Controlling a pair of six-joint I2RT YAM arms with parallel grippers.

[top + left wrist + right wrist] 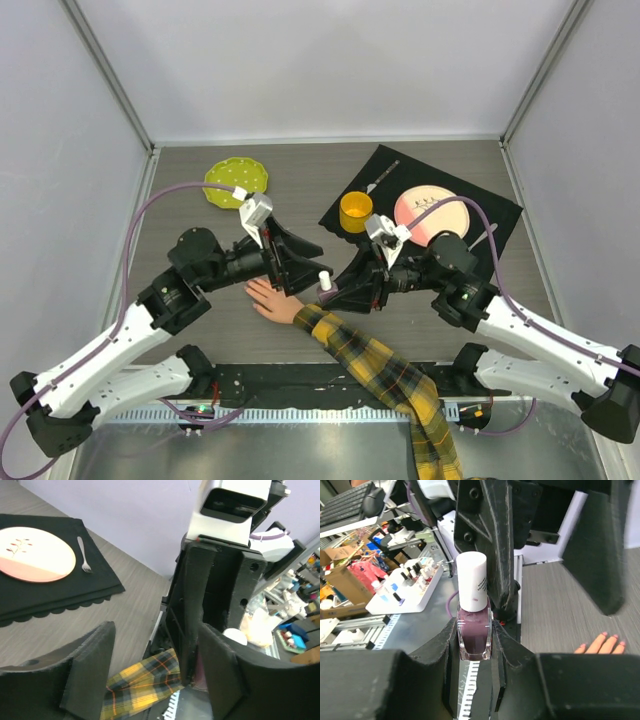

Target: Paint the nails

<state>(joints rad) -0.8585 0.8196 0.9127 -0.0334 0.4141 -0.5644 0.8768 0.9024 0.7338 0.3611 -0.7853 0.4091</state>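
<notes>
The pale mannequin hand lies palm down on the table, its yellow-and-black plaid sleeve running to the near edge. Its nails show as small pink tips at the lower right of the right wrist view. My right gripper is shut on a dark purple nail polish bottle with a white cap, held upright high above the table. My left gripper is open, its jaws facing the bottle from the left. In the left wrist view the sleeve shows between its fingers.
A yellow-green plate lies at the back left. A yellow cup and a pink plate with cutlery sit on a black placemat at the back right. The plate and a fork also show in the left wrist view.
</notes>
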